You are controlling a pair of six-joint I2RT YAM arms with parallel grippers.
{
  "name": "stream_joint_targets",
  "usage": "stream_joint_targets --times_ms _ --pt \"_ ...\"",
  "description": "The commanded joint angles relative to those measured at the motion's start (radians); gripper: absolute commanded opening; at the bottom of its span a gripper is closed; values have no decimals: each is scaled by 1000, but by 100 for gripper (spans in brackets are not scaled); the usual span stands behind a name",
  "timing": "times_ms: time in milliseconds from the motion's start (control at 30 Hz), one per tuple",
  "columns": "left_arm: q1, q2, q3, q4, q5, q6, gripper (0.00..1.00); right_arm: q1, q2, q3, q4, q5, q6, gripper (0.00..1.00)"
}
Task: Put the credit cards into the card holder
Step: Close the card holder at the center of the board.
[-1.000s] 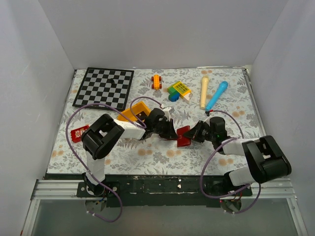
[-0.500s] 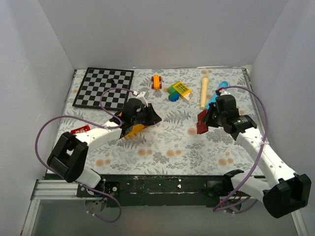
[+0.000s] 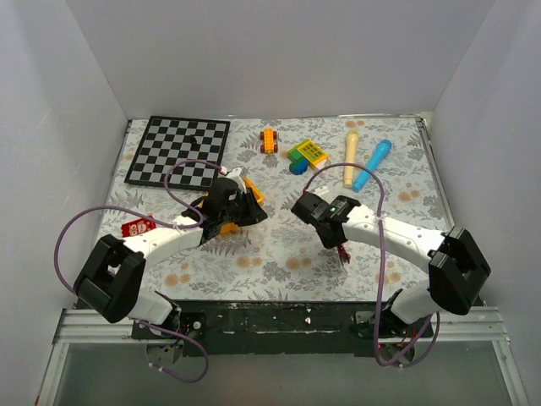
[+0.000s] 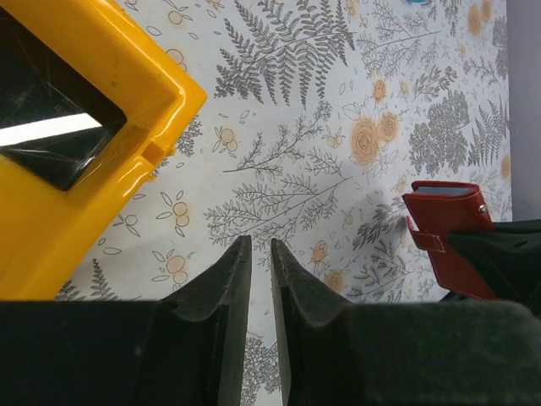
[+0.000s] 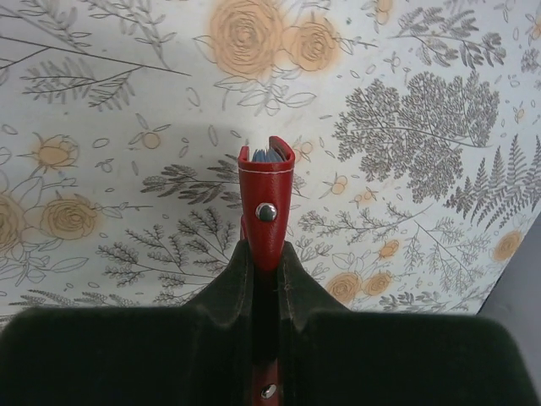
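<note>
Grip: right end effector (image 5: pixel 264 249) is clamped on the card holder (image 5: pixel 266 199), with a finger pressed on each maroon side.
Holder place: lifted off the surface (image 3: pixel 279 254), near its middle, toward 4 o'clock in the top view.
Both wrist views: the snap stud on the holder's tab and pale blue edges peeking out at its top. The top view gives just a red sliver under the right arm.
Left end effector (image 4: pixel 260 245): fingers almost together with a thin slit between them and nothing in it, just beside the yellow bin (image 4: pixel 51 228).
Left wrist only: a glossy black flat piece lies inside the bin at 10 o'clock. It looks like one of the credit cards (image 4: pixel 51 127), though I cannot tell for sure. The holder sits at 3 o'clock of that view.
Far edge: chessboard (image 3: pixel 179 150) at 10 o'clock, toy car (image 3: pixel 269 139) and blocks (image 3: pixel 306 155) at 12, cream stick (image 3: pixel 350 158) and blue stick (image 3: pixel 372 165) at 1.
Left edge: red packet (image 3: pixel 138 227) at 9 o'clock.
Open room: bare floral cloth between the two end effectors, along the near edge at 6 o'clock, and at 3 o'clock.
</note>
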Motion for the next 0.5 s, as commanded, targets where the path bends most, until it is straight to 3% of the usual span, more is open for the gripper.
stream_joint_targets --times_ms 0,100,133,200,333,467 --pt "22 -69 -22 -16 -32 1 17 101 59 64 57 60 -12 1" --pt "36 -93 -44 -20 -33 0 18 157 102 76 124 13 2 1" --pt "41 -103 -47 -22 -32 2 19 170 108 76 147 -13 8 32" --pt "48 -110 -54 -26 -35 7 19 193 119 74 193 -61 22 45" --pt "55 -118 -65 -26 -35 11 19 221 122 67 276 -130 36 55" --pt "58 -130 -71 -59 -35 13 19 224 21 6 400 -234 59 58"
